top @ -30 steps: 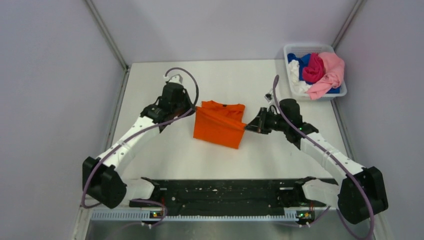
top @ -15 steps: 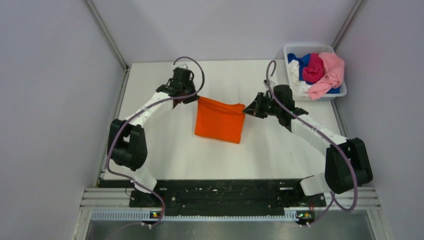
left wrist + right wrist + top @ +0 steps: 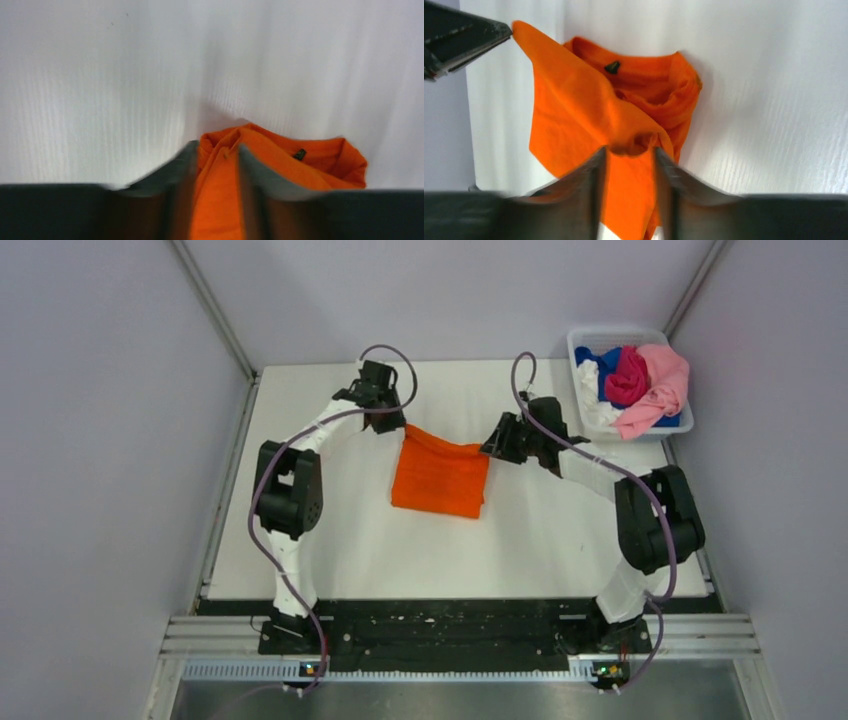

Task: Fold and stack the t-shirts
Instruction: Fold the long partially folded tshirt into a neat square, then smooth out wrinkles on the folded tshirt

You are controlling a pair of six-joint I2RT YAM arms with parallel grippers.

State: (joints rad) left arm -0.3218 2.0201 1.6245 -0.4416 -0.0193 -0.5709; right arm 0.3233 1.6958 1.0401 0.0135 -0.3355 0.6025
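A bright orange t-shirt [image 3: 440, 475], folded over, lies in the middle of the white table. My left gripper [image 3: 397, 430] is opening at its far left corner, and my right gripper [image 3: 488, 447] is opening at its far right corner; both are letting go of that edge just off the table. In the left wrist view orange cloth [image 3: 220, 185] fills the gap between the fingers [image 3: 172, 172]. In the right wrist view bunched orange cloth [image 3: 629, 170] sits between the fingers [image 3: 586, 180], and the collar label shows beyond. Pink, magenta, blue and white shirts [image 3: 640, 380] lie heaped in a bin.
The white plastic bin [image 3: 588, 337] stands at the table's far right corner. Grey walls close in the table on both sides and at the back. A black rail with the arm bases [image 3: 440, 625] runs along the near edge.
Both grippers have carried the shirt's edge away from me toward the far side, lowering it toward the table. Both arms are now stretched further out.
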